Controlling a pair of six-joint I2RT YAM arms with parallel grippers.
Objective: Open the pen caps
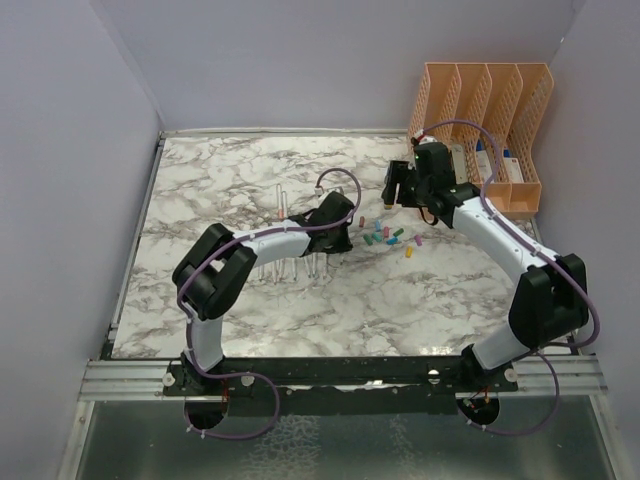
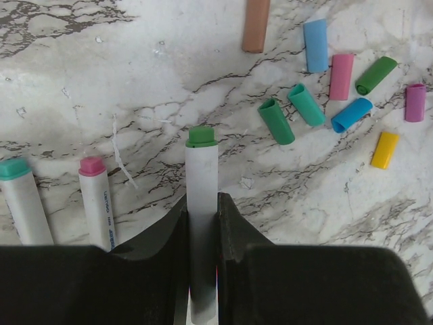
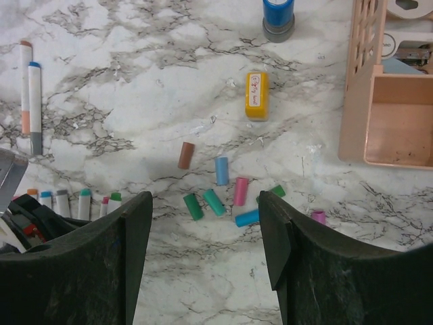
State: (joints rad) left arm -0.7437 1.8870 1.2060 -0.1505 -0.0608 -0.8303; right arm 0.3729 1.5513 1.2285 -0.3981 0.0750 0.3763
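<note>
My left gripper (image 2: 201,206) is shut on a thin white pen (image 2: 201,169) whose bare green tip (image 2: 201,135) points toward the loose pen caps. Several caps lie on the marble: brown (image 2: 256,26), blue (image 2: 315,45), pink (image 2: 341,76), two green (image 2: 276,121), teal (image 2: 306,104), purple (image 2: 415,102), yellow (image 2: 385,149). My right gripper (image 3: 206,210) is open and empty, held above the same caps (image 3: 221,170). In the top view the left gripper (image 1: 335,235) is left of the cap cluster (image 1: 390,235) and the right gripper (image 1: 400,188) is behind it.
Uncapped pens with teal (image 2: 20,203) and pink (image 2: 95,200) tips lie left of the held pen. Two capped pens (image 3: 30,95) lie further back. A stubby yellow item (image 3: 256,95) and a blue one (image 3: 278,17) stand near the peach file organizer (image 1: 485,120).
</note>
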